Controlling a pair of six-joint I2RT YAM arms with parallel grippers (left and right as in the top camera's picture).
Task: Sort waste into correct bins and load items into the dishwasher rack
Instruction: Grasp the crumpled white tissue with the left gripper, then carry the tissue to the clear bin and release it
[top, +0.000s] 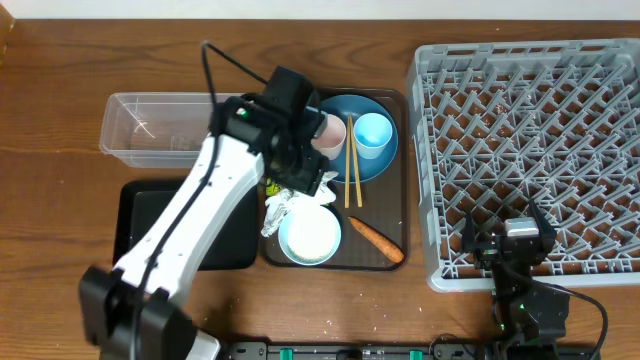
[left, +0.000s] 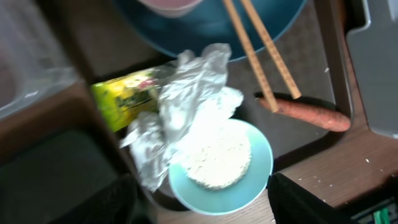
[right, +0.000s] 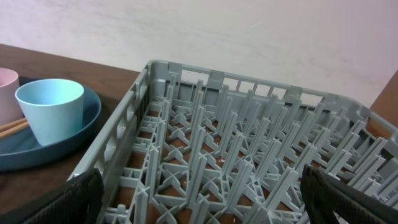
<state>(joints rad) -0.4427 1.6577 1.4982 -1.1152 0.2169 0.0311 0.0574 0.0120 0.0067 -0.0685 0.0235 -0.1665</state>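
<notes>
Wooden tabletop (top: 60, 90) is stretching under everything, with the clear tub (top: 160, 125) and black tray (top: 145, 215) sitting at the left. Beside them the left gripper (top: 305, 185) is hanging part-spread and empty over the crumpled paper (left: 186, 106), which is lying against the rice-filled bowl (left: 252, 180) on the brown tray (top: 385, 262). Closing there, it is risking snagging the bowl's rim and spilling rice. Far right, the right gripper (top: 508, 245) is hovering wide open, holding nothing, above the rack (top: 530, 150).
</notes>
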